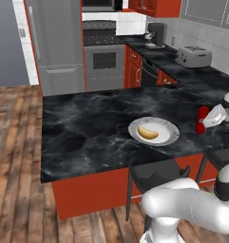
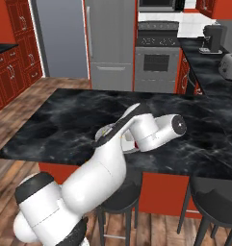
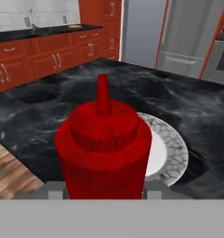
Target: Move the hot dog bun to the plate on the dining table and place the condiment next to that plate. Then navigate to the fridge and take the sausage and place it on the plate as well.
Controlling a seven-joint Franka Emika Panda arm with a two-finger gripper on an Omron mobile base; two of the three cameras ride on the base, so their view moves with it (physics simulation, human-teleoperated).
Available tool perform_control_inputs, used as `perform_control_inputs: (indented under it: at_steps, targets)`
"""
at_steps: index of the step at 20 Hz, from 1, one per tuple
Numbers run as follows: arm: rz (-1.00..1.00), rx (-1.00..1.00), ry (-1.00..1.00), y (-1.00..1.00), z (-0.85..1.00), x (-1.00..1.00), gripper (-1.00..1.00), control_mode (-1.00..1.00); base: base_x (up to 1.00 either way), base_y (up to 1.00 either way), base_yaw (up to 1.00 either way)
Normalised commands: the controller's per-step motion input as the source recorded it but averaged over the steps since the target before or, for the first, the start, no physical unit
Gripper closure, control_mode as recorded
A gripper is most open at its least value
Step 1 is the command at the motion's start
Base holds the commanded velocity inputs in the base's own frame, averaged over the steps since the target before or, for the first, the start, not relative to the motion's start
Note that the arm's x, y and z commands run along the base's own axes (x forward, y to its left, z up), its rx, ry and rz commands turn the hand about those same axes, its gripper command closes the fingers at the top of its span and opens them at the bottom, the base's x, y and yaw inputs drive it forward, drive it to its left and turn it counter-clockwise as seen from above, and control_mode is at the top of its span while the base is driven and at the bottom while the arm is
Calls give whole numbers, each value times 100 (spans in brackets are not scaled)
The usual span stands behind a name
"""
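One hot dog bun (image 1: 147,133) lies on the plate (image 1: 169,127), near its middle, and the plate sits on the black marble dining table (image 1: 87,128) toward the table's near edge. Just beside the plate, on its right as the left base view shows it, the red condiment bottle (image 1: 202,119) is held upright in the gripper. The gripper (image 1: 208,121) is at the bottle's side, its fingers narrowed around the bottle's body; in the hand view the bottle (image 3: 103,148) rises between the two finger tips, nozzle up, with the plate's rim (image 3: 174,148) right behind it. Whether the bottle's base rests on the table or hangs just above it I cannot tell. Beyond the table's far edge stands the grey fridge (image 1: 59,42), doors shut, with a steel oven (image 1: 104,61) beside it. A toaster (image 1: 193,56) sits on the side counter.
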Motion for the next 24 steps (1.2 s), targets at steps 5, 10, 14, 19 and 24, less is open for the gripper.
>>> perform_control_inputs:
  at_steps: [5, 10, 14, 19, 24]
  targets:
    - [0, 0, 0, -43, -42, 47, 100, -100, 0, 0, 0]
    - [0, 0, 1, -10, -45, 28, 100, -100, 0, 0, 0]
    - [0, 0, 0, -3, -47, 27, 100, -100, 0, 0, 0]
    - [0, 0, 1, -12, -32, 23, 100, -100, 0, 0, 0]
    - [0, 0, 0, -10, -20, 19, 100, -100, 0, 0, 0]
